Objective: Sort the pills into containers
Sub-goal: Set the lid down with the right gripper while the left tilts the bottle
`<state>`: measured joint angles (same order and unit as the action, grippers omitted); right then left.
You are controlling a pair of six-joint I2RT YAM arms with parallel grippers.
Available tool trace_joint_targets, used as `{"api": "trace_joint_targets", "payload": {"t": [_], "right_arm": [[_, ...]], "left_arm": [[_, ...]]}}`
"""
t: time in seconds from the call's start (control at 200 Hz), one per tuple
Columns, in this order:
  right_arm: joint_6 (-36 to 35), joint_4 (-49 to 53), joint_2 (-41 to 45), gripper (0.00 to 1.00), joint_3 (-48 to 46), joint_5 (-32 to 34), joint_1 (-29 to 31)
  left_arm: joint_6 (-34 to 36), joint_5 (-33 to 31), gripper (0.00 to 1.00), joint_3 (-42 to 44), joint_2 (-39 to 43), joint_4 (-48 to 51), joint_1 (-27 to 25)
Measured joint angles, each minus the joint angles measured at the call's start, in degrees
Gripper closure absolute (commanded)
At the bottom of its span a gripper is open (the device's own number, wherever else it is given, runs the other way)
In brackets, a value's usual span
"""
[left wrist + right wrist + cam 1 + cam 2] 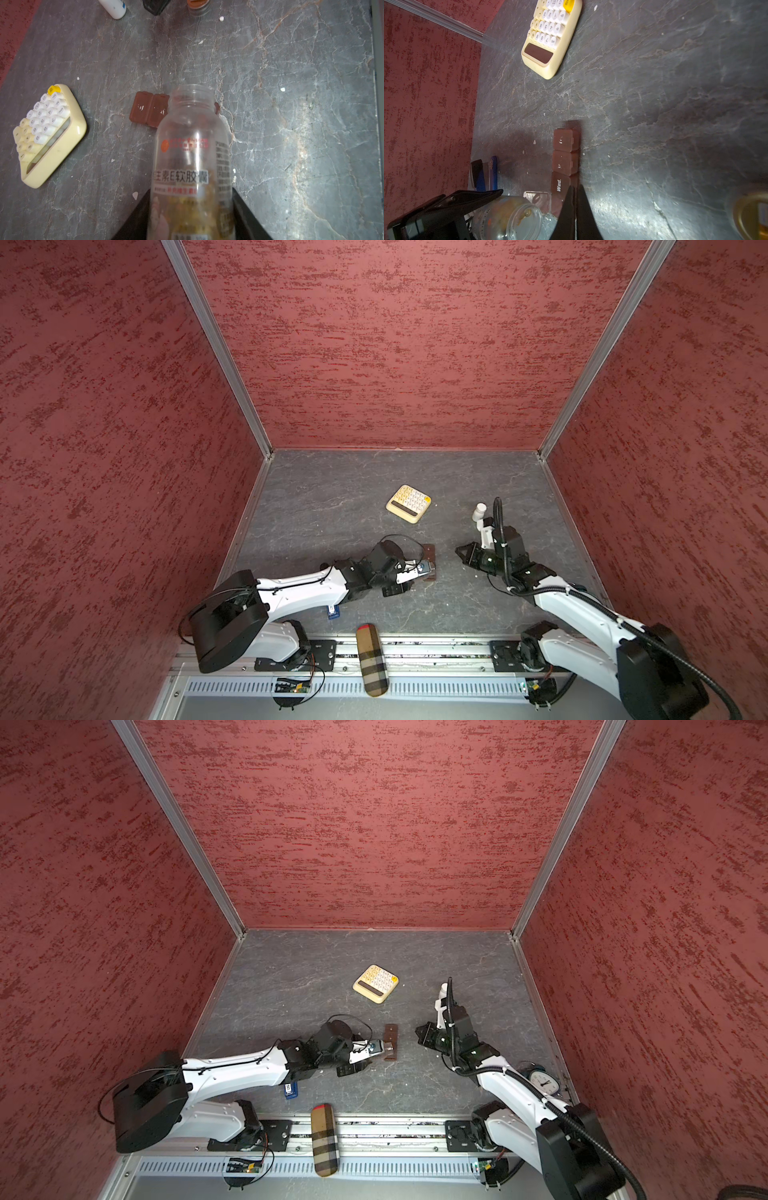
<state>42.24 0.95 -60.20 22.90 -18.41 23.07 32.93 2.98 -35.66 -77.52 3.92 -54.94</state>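
clear bottle [191,149] fills the left wrist view, clamped between the fingers of my left gripper [191,207], uncapped and tipped with its mouth over one end of the brown pill box [148,109]. yellowish capsules [187,209] sit low inside it, and one looks to be near the mouth in the right wrist view. my right gripper [574,197] is pinched closed on nothing, near the box. one lid [536,200] seems flipped open by the bottle mouth; the other lids i can see are down. i see no pill in any compartment, and a white pill [221,18] lies loose on the table, well apart. i judge the sorting barely begun.
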Motion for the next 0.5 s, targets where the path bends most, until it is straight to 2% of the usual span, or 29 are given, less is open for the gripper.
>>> {"api": "trace_joint_targets", "payload": {"t": [0.501], "right_arm": [[-0.04,-1.70,-3.15,0.93,0.00,-0.70,0.00]], "left_arm": [[2.60,1.46,1.00,-2.71,-1.68,4.81,2.27]]}}
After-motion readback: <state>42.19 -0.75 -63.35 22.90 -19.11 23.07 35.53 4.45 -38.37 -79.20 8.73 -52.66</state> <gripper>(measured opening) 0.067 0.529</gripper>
